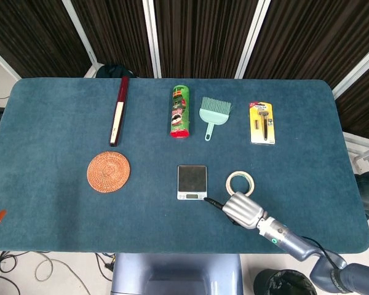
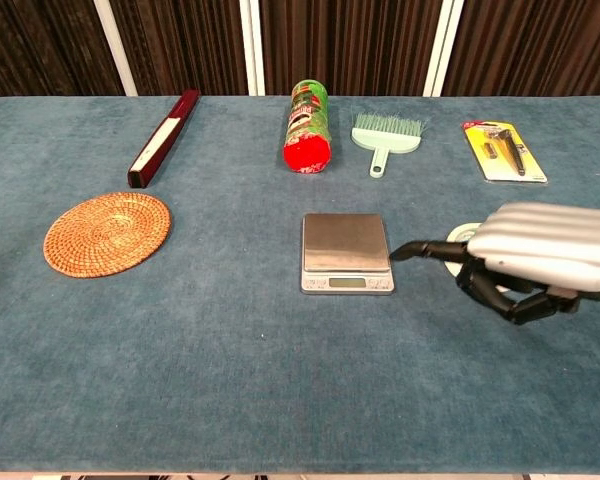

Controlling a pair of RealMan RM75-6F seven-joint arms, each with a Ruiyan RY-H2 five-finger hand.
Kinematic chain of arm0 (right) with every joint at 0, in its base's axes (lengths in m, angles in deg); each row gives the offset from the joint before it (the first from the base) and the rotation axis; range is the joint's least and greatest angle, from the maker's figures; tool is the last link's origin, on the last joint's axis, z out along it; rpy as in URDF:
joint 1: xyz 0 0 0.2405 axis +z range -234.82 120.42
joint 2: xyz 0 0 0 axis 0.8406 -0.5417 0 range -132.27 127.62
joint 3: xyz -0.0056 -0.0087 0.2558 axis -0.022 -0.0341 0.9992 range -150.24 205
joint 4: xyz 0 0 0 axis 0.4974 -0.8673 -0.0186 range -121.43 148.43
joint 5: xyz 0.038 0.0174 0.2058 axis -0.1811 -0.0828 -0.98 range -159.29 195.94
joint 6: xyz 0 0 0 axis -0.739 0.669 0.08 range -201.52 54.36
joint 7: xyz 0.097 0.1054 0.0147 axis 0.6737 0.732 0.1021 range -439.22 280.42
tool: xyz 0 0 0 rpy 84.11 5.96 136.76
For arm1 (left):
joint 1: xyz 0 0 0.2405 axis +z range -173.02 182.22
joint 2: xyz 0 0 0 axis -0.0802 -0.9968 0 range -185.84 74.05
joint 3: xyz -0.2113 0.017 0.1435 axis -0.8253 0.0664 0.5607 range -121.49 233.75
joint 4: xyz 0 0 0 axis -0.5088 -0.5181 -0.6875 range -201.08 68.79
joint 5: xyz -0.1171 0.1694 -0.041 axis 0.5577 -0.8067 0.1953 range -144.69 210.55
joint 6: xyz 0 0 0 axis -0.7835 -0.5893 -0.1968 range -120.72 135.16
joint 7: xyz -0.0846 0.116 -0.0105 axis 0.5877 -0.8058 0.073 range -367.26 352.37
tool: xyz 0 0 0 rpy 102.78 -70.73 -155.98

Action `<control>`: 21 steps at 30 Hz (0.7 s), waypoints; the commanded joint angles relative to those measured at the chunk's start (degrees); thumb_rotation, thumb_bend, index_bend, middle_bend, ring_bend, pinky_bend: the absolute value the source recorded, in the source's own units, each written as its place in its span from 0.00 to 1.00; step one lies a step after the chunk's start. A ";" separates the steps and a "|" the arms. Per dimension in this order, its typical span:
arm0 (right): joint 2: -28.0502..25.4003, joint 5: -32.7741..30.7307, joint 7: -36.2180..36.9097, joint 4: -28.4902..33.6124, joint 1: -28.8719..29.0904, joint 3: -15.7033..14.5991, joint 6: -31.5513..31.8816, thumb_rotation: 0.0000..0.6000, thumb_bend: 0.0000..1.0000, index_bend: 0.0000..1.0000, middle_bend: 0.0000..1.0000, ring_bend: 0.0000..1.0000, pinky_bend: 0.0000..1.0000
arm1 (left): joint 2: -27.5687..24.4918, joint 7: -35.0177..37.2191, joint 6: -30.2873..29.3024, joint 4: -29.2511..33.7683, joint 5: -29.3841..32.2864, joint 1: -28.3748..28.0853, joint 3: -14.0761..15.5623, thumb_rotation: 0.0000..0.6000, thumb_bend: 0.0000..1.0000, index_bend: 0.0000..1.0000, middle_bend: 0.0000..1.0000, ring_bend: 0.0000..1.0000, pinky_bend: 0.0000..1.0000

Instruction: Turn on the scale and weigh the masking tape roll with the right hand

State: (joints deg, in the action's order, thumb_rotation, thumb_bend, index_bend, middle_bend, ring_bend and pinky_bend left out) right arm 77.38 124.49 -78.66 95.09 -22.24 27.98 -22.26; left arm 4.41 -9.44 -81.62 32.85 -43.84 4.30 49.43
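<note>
My right hand (image 1: 241, 209) sits right of scale (image 1: 192, 182), just in front of tape roll (image 1: 240, 183), near table front edge. Can (image 1: 180, 111), brush (image 1: 213, 113) lie behind scale; coaster (image 1: 108, 171) to its left.

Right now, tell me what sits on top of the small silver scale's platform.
Nothing rests on the small silver scale; its platform is bare in both views. The right robot hand points a finger at its right edge, covering most of the white masking tape roll in the chest view.
</note>
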 commanded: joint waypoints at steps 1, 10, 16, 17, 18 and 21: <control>1.37 -5.35 -6.44 3.27 2.11 1.28 -5.81 1.00 0.99 0.00 0.73 0.77 0.71 | -0.04 0.00 0.10 0.00 0.15 -0.04 -0.05 1.00 0.00 0.00 0.00 0.00 0.00; 3.21 -15.63 -17.21 6.39 4.33 5.47 -11.64 1.00 0.99 0.00 0.73 0.78 0.71 | -0.25 0.37 0.22 0.03 0.34 -0.04 -0.16 1.00 0.00 0.00 0.00 0.00 0.00; 4.19 -22.40 -23.44 7.51 5.98 7.22 -13.78 1.00 0.99 0.00 0.74 0.78 0.71 | -0.44 0.85 0.19 -0.03 0.41 0.02 -0.25 1.00 0.00 0.00 0.00 0.00 0.00; 4.28 -23.34 -24.47 7.74 6.31 7.23 -14.10 1.00 0.99 0.00 0.74 0.78 0.71 | -0.46 0.90 0.18 -0.04 0.44 0.02 -0.28 1.00 0.00 0.00 0.00 0.00 0.00; 4.41 -24.25 -25.31 7.94 6.62 7.23 -14.34 1.00 0.99 0.00 0.74 0.79 0.71 | -0.48 0.93 0.17 -0.04 0.48 0.03 -0.30 1.00 0.00 0.00 0.00 0.00 0.00; 4.82 -26.50 -27.31 8.08 7.43 7.17 -14.76 1.00 0.99 0.00 0.74 0.79 0.71 | -0.52 0.98 0.21 -0.04 0.56 0.04 -0.32 1.00 0.00 0.00 0.00 0.00 0.00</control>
State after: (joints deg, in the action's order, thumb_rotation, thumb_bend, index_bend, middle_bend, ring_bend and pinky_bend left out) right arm 81.79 99.25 -104.75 102.89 -15.53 35.02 -36.50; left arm 3.89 -8.46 -81.41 32.81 -43.29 4.34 49.10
